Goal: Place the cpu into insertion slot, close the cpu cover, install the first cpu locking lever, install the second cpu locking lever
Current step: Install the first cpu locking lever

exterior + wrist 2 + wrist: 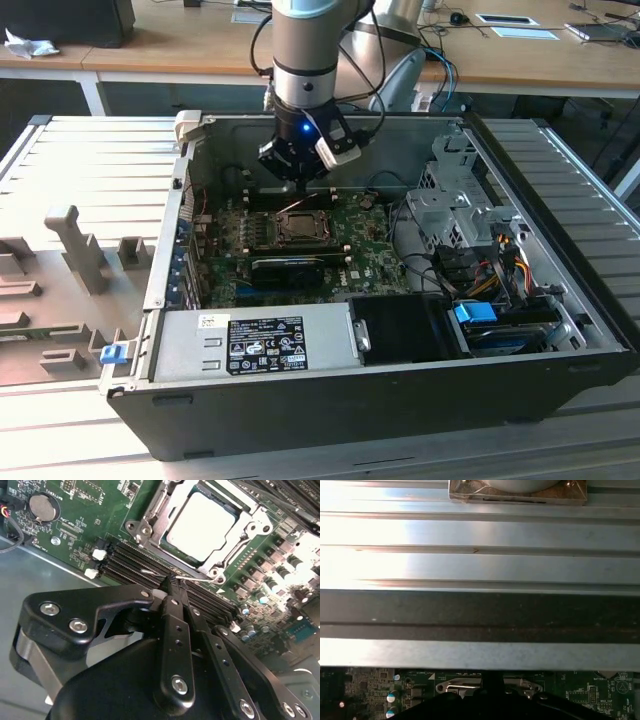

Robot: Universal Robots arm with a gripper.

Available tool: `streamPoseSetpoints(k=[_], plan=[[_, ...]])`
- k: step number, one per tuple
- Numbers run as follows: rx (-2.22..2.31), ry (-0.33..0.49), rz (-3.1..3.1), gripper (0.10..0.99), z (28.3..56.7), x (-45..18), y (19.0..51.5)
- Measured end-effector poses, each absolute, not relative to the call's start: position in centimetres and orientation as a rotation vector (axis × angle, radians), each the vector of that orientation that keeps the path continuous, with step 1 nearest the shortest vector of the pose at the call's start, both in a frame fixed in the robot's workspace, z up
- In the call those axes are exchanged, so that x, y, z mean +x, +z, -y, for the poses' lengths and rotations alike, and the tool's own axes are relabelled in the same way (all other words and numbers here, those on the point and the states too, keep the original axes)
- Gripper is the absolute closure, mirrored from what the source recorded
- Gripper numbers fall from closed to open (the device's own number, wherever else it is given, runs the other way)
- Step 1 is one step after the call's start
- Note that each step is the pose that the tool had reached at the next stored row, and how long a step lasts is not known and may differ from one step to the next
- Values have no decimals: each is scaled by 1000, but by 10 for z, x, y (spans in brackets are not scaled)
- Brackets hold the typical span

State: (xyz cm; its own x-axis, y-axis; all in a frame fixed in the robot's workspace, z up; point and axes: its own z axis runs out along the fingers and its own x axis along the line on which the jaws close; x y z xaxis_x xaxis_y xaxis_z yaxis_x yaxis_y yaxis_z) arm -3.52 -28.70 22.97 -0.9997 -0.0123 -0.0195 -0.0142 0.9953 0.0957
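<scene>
In the exterior view the arm reaches down into an open computer case (560,300) lying on a ribbed metal table (100,170). The gripper (297,182) hangs just above the green motherboard (365,255), right behind the insertion slot (300,228), which sits near the board's middle. A thin lever wire slants up beside the socket. A grey power supply (255,340) fills the case's near edge, and a drive cage (455,205) with coloured cables stands toward the exterior view's right.

In the second wrist view the gripper's black fingers (175,605) are pressed together, their tips empty and close by the thin wire of a cpu locking lever (197,580) just beside the socket. The cpu (202,525) lies flat in the insertion slot, its pale metal top facing up, with the cpu cover (240,530) closed down around it as a silvery frame. Black memory slots (130,562) run between the socket and the fingers, and a coin battery (42,507) sits well apart on the board.

In the first wrist view the ribbed metal table (480,565) spans the frame above the case's side wall, and below it shows a strip of motherboard (580,692) with the silvery cover frame (465,685) just beyond the dark gripper tip (492,692).
</scene>
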Motion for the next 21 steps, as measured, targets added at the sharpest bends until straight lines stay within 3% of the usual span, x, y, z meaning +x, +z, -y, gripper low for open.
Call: streamPoseSetpoints(k=[21], plan=[[-23,150,-3119,980,285,-20,205]])
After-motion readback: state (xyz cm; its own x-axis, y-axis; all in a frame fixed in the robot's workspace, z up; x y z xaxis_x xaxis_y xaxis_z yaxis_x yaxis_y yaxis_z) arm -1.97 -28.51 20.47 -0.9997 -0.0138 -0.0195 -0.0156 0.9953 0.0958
